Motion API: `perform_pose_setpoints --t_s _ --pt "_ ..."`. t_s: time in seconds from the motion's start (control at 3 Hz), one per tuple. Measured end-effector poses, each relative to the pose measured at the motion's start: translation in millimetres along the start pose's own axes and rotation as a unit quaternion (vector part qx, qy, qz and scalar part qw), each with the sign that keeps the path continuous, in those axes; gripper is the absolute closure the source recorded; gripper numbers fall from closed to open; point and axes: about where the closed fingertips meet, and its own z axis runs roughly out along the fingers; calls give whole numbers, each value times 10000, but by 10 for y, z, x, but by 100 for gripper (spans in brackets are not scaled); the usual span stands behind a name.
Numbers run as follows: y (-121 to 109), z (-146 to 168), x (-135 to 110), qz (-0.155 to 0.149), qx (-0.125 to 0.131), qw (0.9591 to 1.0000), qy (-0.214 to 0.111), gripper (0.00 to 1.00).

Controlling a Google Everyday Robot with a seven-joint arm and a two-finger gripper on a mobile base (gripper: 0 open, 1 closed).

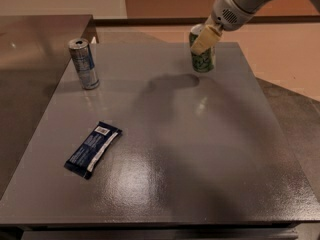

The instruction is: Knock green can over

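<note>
The green can [204, 60] is short and dark green with pale markings. It hangs in my gripper just above the far right part of the grey table [200, 149]. My gripper [205, 39] reaches down from the upper right and sits against the can's top, covering part of its rim and front. A taller silver-and-blue can [84, 64] stands upright at the far left of the table.
A dark blue snack bar wrapper [93, 149] lies flat on the left front part of the table. A darker counter [30, 49] adjoins the table on the left. Floor lies beyond the table's right edge.
</note>
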Motion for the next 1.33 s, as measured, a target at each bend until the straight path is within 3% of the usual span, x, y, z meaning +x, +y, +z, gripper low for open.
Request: perform_pose_setpoints --t_s 0.33,0.67,1.33 --pt "243 -136 153 -479 -328 9967 574 100" --pt "501 -242 342 -919 -717 9870 1105 100" --pt "843 -201 481 -1545 -1351 9658 1586 59"
